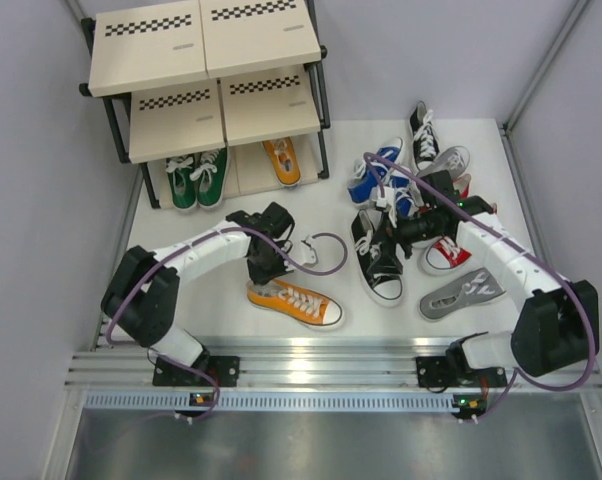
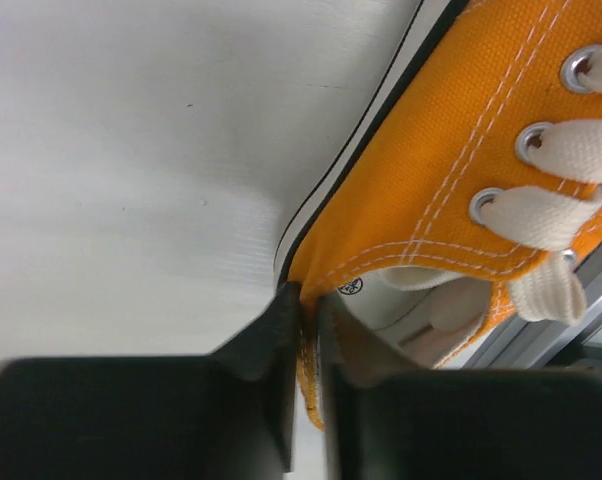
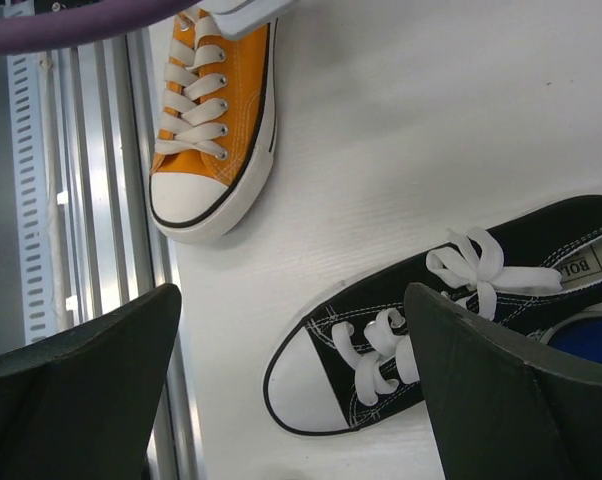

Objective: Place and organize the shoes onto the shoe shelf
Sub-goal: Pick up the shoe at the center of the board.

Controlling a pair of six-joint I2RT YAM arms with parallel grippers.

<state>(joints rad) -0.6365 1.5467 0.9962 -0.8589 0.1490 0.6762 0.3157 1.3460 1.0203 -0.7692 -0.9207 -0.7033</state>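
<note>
Orange shoe (image 1: 297,303) heel hidden under left arm; red shoe (image 1: 449,256) partly under right arm.

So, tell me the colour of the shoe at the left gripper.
Orange shoe, white laces; left wrist view shows best.

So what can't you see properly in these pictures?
Top view: shoe shelf boards cover part of the green shoes.
Top view: right arm hides part of a red shoe.
Left wrist: toe of the orange shoe cut off.
Right wrist: heel of the black shoe cut off.
</note>
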